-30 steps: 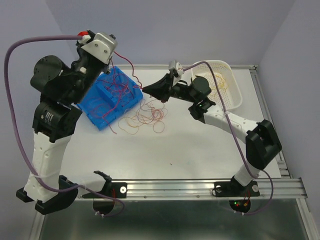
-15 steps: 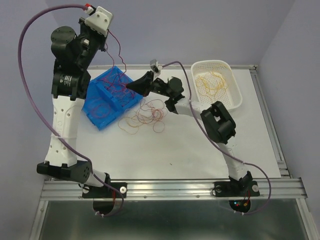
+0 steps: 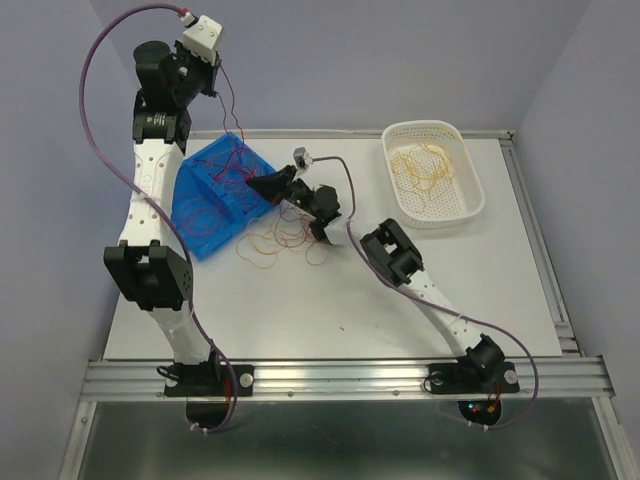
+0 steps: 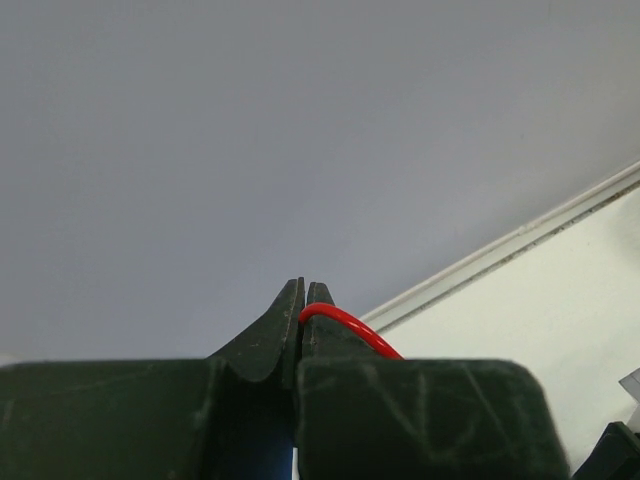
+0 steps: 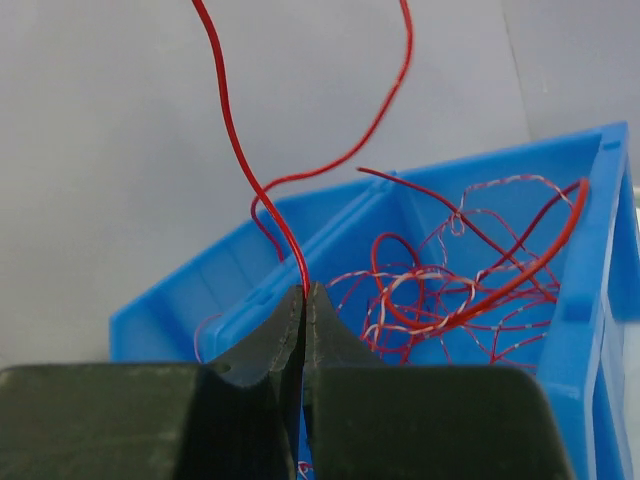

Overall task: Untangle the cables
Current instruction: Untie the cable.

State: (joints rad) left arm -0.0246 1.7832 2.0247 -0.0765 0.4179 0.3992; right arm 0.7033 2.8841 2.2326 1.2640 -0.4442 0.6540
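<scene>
left gripper (image 4: 303, 290): pinches red cable (image 4: 350, 328), high above bin (image 3: 200, 245) | right gripper (image 5: 304, 292): pinches red cable at bin's edge | tangle (image 3: 290, 235) beside bin | basket (image 3: 478, 205) well apart

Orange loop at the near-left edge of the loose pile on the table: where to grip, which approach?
I'd take the orange loop at its near-left arc, where it lies alone on bare table. Come straight down from above: it lies flat, and its far side runs into the tangled pile by the blue bin.
</scene>
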